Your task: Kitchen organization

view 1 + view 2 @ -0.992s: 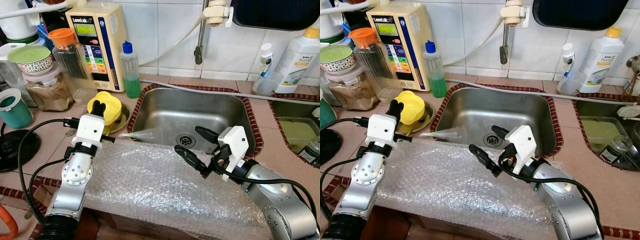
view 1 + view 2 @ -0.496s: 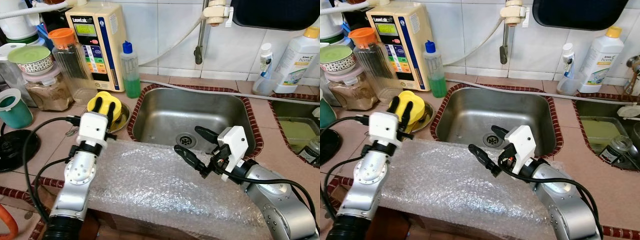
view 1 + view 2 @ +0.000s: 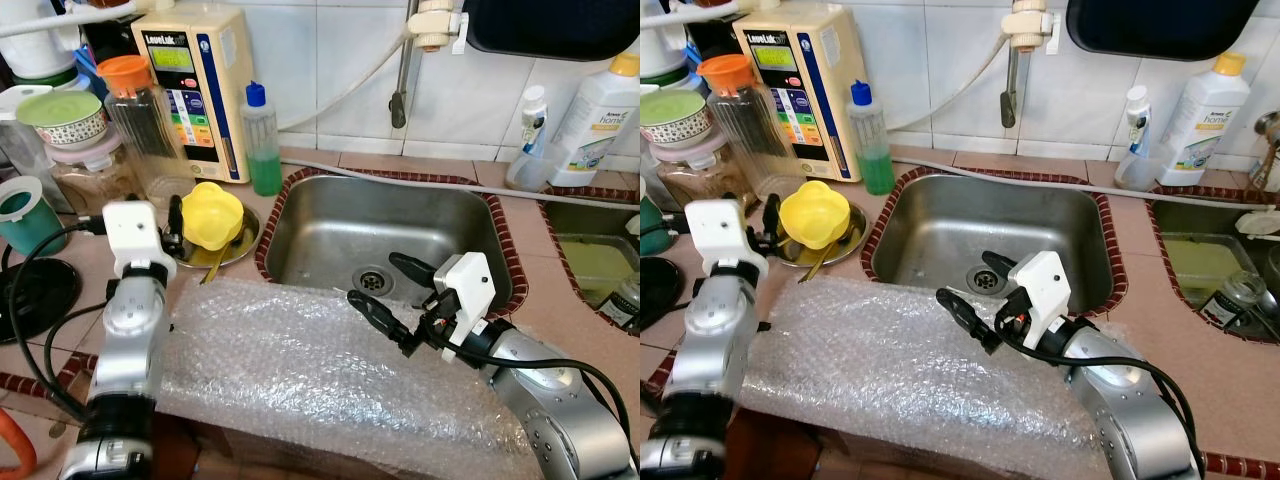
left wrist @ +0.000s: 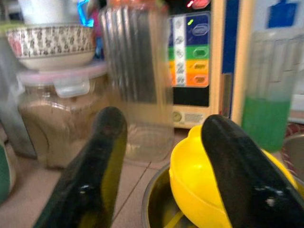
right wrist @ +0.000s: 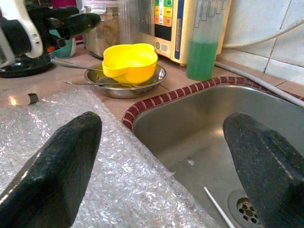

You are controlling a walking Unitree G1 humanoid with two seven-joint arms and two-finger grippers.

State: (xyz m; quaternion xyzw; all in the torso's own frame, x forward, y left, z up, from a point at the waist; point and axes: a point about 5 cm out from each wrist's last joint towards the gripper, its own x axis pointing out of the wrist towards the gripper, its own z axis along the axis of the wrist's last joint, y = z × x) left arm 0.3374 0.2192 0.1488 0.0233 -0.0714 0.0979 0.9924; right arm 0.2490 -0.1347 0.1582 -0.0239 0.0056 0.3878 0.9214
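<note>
Yellow cup (image 3: 211, 215): sits in a shallow steel dish (image 3: 246, 239) on the counter, just left of the sink (image 3: 390, 240) and near a green soap bottle (image 3: 262, 140).
Handling: looks like thin, light plastic with a lobed rim, so probably stiff enough to pinch but smooth and apt to slip or tip on the dish; the rim wall on its left is the fair place to take hold.
Left gripper (image 4: 161, 161): fingers spread wide, one finger (image 4: 102, 156) out over the counter, the other crossing the middle of the cup in the wrist view; whether it touches is hard to tell through the blur.
Right gripper (image 3: 385, 295): fingers wide apart, holding nothing, hovering over the near rim of the sink above the bubble wrap (image 3: 320, 370).
Change: the left arm has swung left; a second ago its fingers stood in front of the cup, now they sit beside it at its left. The right arm has stayed put.
</note>
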